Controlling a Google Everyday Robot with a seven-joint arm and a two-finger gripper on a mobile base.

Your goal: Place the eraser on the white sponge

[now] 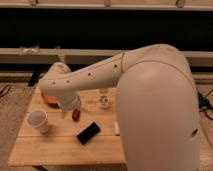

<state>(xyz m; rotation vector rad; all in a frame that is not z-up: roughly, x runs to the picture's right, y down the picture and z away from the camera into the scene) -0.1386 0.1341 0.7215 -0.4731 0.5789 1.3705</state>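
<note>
On the wooden table (55,150), near its centre, the eraser (88,133) is laid flat with its long axis running from 7 to 1 o'clock. The white sponge (117,128) is found at 3 o'clock from the eraser, near it but apart; only its left edge is seen, the remainder being covered by the large pale body of the arm (155,110).

A slim red-brown object (76,114) is located at 11 o'clock from the eraser. A small white bottle-like figure (104,98) is stood upright at 1 o'clock from the eraser. The arm is extended from 3 o'clock across the rear of the table toward 10 o'clock.

The gripper (66,106) is positioned at the arm's end, over the 10 o'clock area of the table, just beside the red-brown object and well apart from the eraser. It is open.

A white cup (38,121) is stood upright at 9 o'clock from the eraser; its contents cannot be told. An orange dish (48,98) at 10 o'clock is largely hidden by the arm, and its contents cannot be told.
</note>
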